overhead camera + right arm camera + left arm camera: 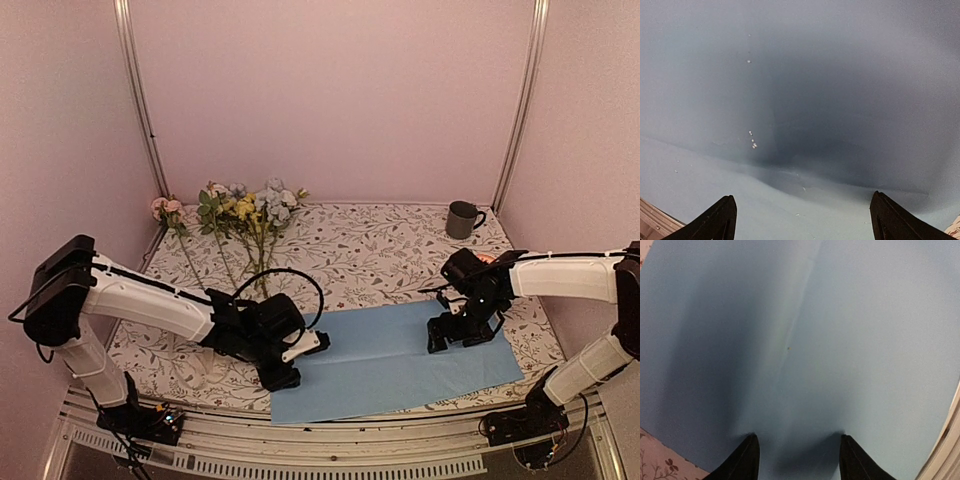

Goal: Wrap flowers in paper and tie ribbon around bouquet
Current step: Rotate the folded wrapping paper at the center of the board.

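Note:
The light blue paper [400, 360] lies flat on the near middle of the table. It fills the left wrist view [840, 340] and the right wrist view [790, 75]. My left gripper [284, 378] [798, 437] is at the sheet's left edge, with its fingers [747, 457] apart and their tips down on the paper. My right gripper [455, 342] [802, 196] stands wide open over the right part of the sheet, holding nothing. The flowers [245, 215] lie at the back left, stems pointing toward me. I see a pale, sheer ribbon on the table left of the paper.
A grey mug [462, 219] stands at the back right corner. A floral tablecloth [380, 250] covers the table and shows beside the paper in the left wrist view [660, 460]. Pink walls close in the back and sides. The paper's near edge reaches the table's front rail [400, 450].

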{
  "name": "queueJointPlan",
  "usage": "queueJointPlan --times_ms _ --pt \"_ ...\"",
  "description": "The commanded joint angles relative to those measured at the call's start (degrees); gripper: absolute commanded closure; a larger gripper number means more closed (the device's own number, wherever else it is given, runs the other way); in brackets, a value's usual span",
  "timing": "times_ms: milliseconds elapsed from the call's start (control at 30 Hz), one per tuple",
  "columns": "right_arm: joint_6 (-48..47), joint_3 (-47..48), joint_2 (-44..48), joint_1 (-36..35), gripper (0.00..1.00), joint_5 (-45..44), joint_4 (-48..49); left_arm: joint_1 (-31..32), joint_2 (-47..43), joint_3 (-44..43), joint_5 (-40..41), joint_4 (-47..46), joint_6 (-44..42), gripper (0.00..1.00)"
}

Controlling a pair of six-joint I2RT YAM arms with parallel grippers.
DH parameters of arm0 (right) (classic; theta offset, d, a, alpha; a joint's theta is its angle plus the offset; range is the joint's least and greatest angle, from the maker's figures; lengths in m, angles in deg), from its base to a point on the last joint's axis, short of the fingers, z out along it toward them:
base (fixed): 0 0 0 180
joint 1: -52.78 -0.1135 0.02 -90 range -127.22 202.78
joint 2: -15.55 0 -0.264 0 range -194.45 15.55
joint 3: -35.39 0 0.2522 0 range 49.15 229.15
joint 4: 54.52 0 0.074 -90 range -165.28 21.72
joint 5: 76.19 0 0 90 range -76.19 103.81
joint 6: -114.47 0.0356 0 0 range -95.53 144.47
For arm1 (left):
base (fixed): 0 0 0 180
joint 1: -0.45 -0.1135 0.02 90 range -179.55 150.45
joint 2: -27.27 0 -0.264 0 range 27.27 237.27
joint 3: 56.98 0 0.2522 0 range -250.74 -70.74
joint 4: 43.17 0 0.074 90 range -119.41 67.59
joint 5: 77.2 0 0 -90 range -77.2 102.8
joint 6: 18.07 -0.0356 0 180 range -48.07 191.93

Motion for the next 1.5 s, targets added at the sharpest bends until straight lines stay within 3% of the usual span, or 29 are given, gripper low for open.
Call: queueJointPlan --times_ms 0,233,567,833,1000,1133,1267,1467 --pt "-1.0 -1.1 -1.0 0.2 0.06 2.9 3.6 0.3 4.1 -2.8 6.8 2.9 0.4 0.45" --pt "-1.8 -1.3 -3.4 -2.0 0.07 10.0 7.6 -4.9 12.8 -9.8 22.4 8.7 -2.0 0.45" --pt "2.5 1.4 -12.3 -14.1 0.08 16.9 13.9 -16.5 28.6 -28.2 26.1 5.0 -11.1 0.46" --pt "2.2 14.6 -15.4 -22.5 0.08 26.4 17.9 -22.4 32.2 -46.7 29.5 0.1 -17.3 0.41" --pt "1.7 15.3 -7.7 -17.3 0.07 18.5 13.1 -22.5 21.8 -41.4 28.4 -5.9 -19.3 0.31" --pt "0.0 11.1 -3.4 -7.5 0.08 16.0 11.3 -21.1 9.8 -33.2 24.9 -4.0 -12.8 0.25" --pt "-4.2 14.0 -5.4 -0.1 0.09 15.6 10.9 -16.0 0.3 -21.0 22.1 -0.8 -2.8 0.29" --pt "-10.6 21.7 -17.6 4.4 0.09 17.2 10.3 -9.3 -2.9 -9.6 14.5 8.3 14.6 0.39"
